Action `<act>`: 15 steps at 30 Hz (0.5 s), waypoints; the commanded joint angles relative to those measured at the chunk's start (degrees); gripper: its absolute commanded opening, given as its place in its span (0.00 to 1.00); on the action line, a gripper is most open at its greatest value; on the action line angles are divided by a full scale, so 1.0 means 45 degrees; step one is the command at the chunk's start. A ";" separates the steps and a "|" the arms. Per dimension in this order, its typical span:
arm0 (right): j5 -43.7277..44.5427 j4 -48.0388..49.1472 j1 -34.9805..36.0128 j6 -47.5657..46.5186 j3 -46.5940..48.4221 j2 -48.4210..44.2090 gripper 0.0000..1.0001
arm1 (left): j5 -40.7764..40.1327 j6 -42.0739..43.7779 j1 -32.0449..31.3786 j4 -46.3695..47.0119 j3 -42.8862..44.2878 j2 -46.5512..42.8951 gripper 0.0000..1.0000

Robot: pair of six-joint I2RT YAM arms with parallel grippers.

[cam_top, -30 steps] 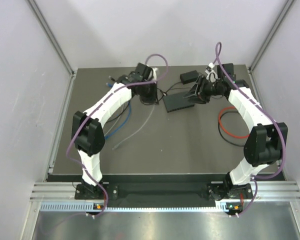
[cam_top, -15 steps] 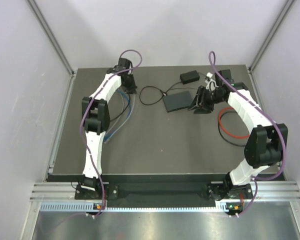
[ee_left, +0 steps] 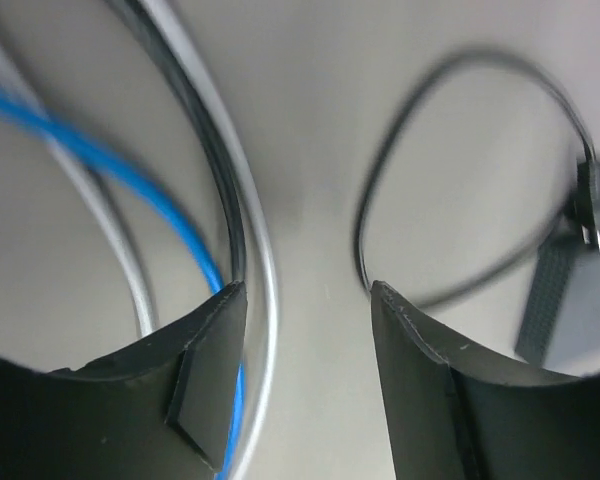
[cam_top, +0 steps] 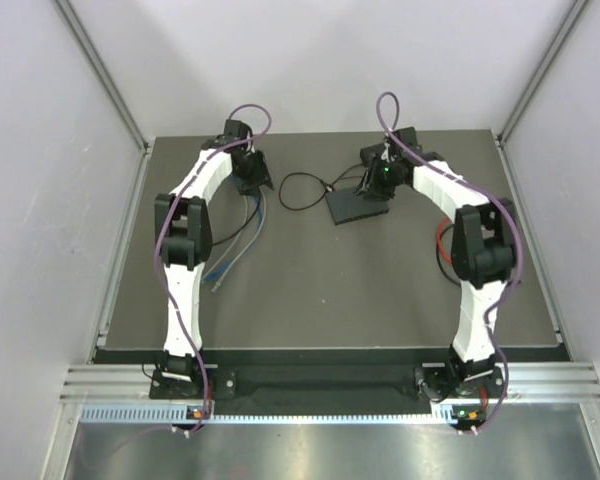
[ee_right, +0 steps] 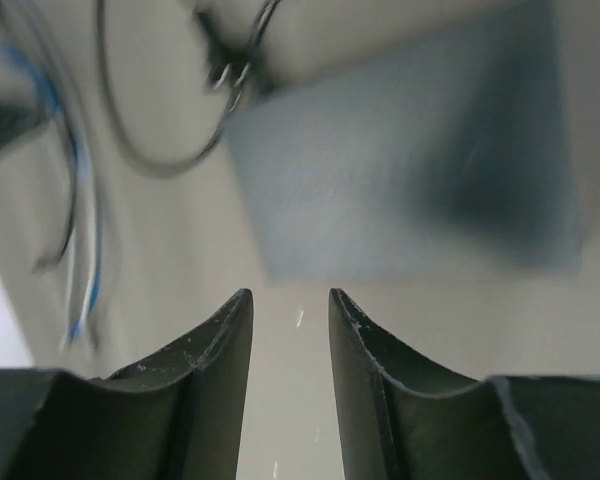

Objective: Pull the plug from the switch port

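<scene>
Flat dark grey rectangular switch (cam_top: 358, 207), lying flat, toward table's (cam_top: 330, 290) far side

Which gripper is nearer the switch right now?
Right. The right gripper hangs close by the switch's far edge, jaws open and empty. The left gripper is well off to the switch's left, over the loose cables, with the black cord loop between them.

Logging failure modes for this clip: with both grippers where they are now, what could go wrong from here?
1. The left gripper is open with the blue cable and grey cable right by one finger; closing here could pinch the wrong cable.
2. The right gripper is open beside the switch, holding nothing; nothing pins the switch, so it may slide if nudged or tugged.
</scene>
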 commanded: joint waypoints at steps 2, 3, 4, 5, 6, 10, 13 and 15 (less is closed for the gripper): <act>0.2474 0.1531 0.0464 0.1145 0.2615 0.2055 0.36 | 0.0556 -0.0001 -0.0194 0.0573 -0.1883 -0.2936 0.58; 0.2479 0.1374 0.0484 0.1264 0.3143 0.2466 0.35 | 0.0674 0.0038 -0.0194 0.0614 -0.2219 -0.3213 0.57; 0.2479 0.1586 0.0523 0.1342 0.3844 0.3070 0.35 | 0.0810 0.0097 -0.0194 0.0673 -0.2532 -0.3467 0.56; 0.2633 0.1878 0.0678 0.1304 0.4257 0.3250 0.35 | 0.1179 0.0310 -0.0194 0.0866 -0.3173 -0.3934 0.56; 0.2809 0.1881 0.0680 0.1323 0.4262 0.3368 0.35 | 0.1357 0.0428 -0.0214 0.0926 -0.3508 -0.4170 0.55; 0.3026 0.2682 0.0758 0.1654 0.4728 0.4088 0.34 | 0.2840 0.0976 -0.0214 0.1433 -0.5439 -0.5303 0.54; 0.2715 0.1728 0.0835 0.1675 0.6406 0.5277 0.31 | 0.3272 0.1035 -0.0194 0.2251 -0.6826 -0.6279 0.53; 0.2344 0.1315 0.1030 0.1695 0.6897 0.5653 0.30 | 0.3389 0.1035 -0.0136 0.2391 -0.7007 -0.6283 0.53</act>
